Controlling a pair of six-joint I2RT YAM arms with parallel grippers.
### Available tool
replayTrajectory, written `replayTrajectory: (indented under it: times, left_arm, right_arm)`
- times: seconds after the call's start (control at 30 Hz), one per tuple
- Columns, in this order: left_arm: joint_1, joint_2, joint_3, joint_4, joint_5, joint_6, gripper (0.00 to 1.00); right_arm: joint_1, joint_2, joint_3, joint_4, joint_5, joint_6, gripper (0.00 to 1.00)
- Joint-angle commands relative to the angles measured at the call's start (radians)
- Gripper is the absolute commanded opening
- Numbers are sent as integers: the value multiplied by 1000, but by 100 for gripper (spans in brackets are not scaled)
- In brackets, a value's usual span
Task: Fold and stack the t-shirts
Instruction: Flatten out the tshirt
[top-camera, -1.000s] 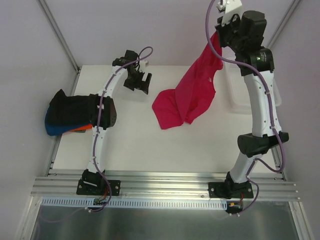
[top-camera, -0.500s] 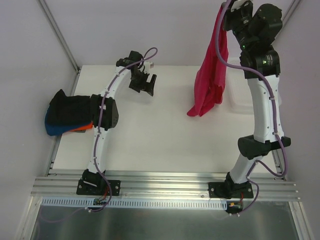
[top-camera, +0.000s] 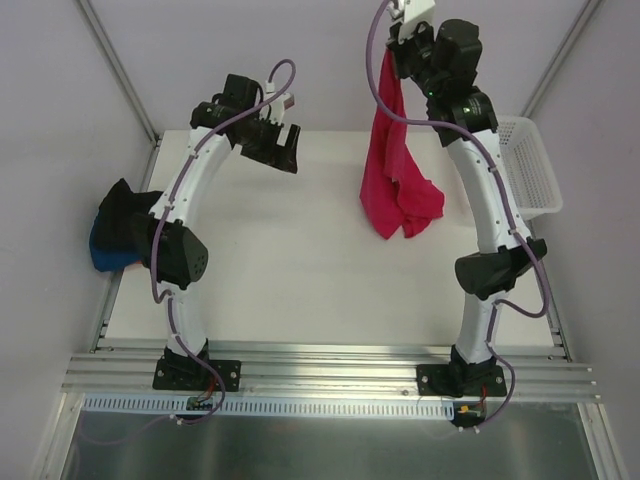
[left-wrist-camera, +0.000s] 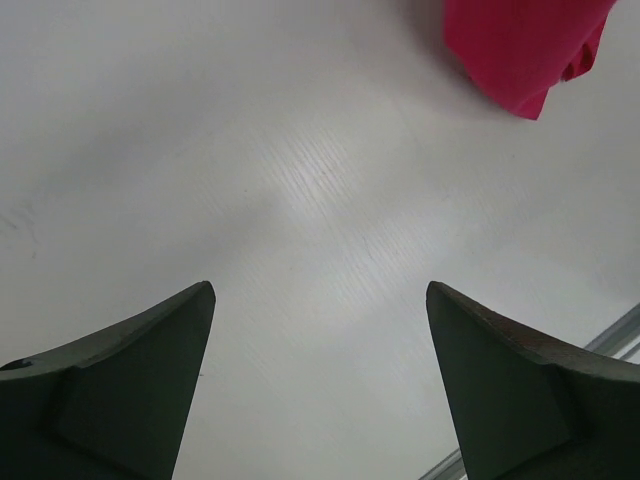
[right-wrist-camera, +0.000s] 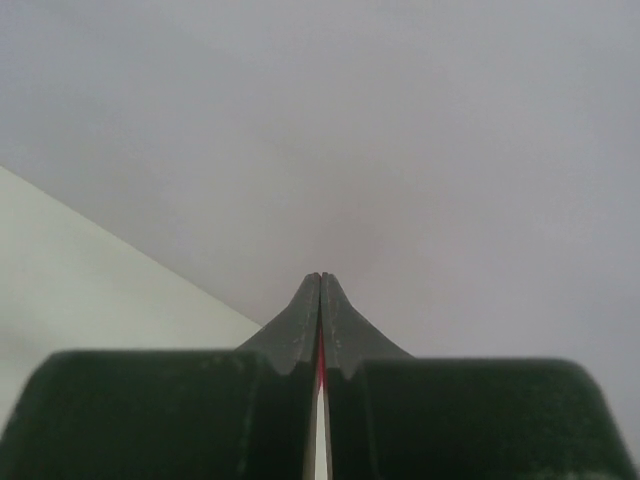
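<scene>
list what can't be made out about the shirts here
Left wrist view: the crimson shirt is cut off by the top edge.
Right wrist view: the shut jaws hide all but a red sliver of it.
Top view: the left arm covers part of the shirt pile; its count is unclear.

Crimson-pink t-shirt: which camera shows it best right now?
Top external: the crimson-pink t-shirt hangs full-length from the shut right hand. Left wrist catches only one corner; right wrist shows just a red sliver between its fingers.
</scene>
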Motion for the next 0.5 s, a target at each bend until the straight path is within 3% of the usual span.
replayTrajectory:
  times: [0.0, 0.27, 0.47]
  left_arm:
    - [-6, -91, -34, 41, -64, -5, 88]
    - [48, -120, -65, 74, -259, -28, 91]
    - [104, -71, -16, 99, -376, -65, 92]
  right_arm:
    - [56, -31, 99, 188, -62, -10, 0]
    - [70, -79, 171, 472, -126, 218, 0]
    - [-3, -122, 121, 494, -67, 24, 0]
